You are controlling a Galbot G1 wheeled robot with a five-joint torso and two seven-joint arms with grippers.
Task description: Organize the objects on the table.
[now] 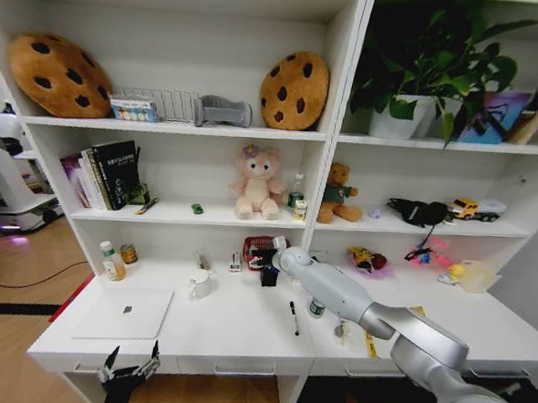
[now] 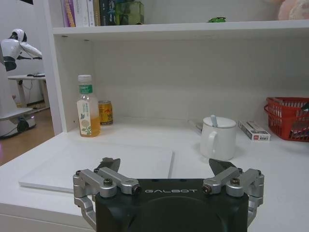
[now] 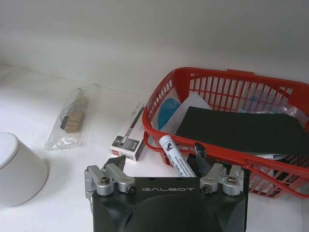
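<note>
Marker at our right gripper, white-barrelled with a black cap: it lies between the open fingers at the rim of the red basket, which stands at the back of the long white desk and already holds a flat black item and some papers. By our reckoning the tidying is only partly done. A black pen lies loose on the desktop near the front, with a small green-capped jar just beside our right arm and a yellow ruler partly hidden under it. The silver laptop sits closed at the desk's left end, a white mug behind it, a juice bottle and a can near the left wall. A small box and a bagged item rest just beside the basket. Our left gripper hangs spread and empty above the front edge of the desk, near the laptop.
</note>
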